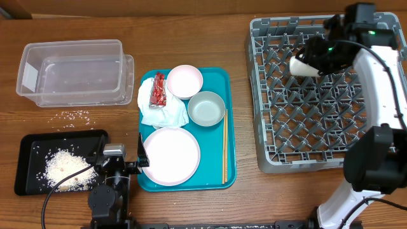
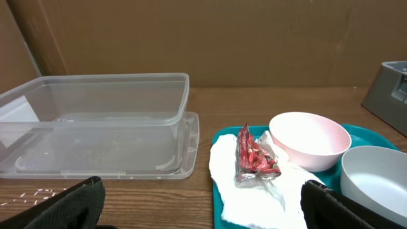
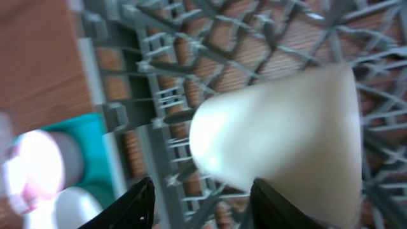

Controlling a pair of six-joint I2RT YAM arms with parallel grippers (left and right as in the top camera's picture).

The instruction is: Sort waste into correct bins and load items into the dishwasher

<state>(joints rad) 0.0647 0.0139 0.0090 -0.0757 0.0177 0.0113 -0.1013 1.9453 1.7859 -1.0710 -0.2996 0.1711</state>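
The small whitish cup [image 1: 300,66] [image 3: 286,133] lies tilted on its side over the back of the grey dishwasher rack [image 1: 254,95] [image 3: 159,95]. My right gripper [image 1: 315,58] [image 3: 208,207] is right behind it, jaws apart, with rack pegs showing in the gap. The cup's side overlaps the right finger. On the teal tray [image 1: 230,114] lie the white napkin [image 1: 162,113] [image 2: 254,197] with the red wrapper [image 1: 158,90] [image 2: 253,156] on top, a small pink bowl [image 1: 184,81] [image 2: 310,138], the grey-green bowl [image 1: 206,108] [image 2: 375,178], a large pink plate [image 1: 170,156] and chopsticks [image 1: 224,146]. At the front edge, left of the tray, my left gripper [image 1: 121,166] [image 2: 203,213] stands open and holds nothing.
The clear tub [image 1: 70,71] [image 2: 95,121] sits at the back left. A black tray [image 1: 28,149] holding rice is at the front left, beside my left arm. Loose rice grains [image 1: 75,115] lie between them. The right arm's white links run along the rack's right side.
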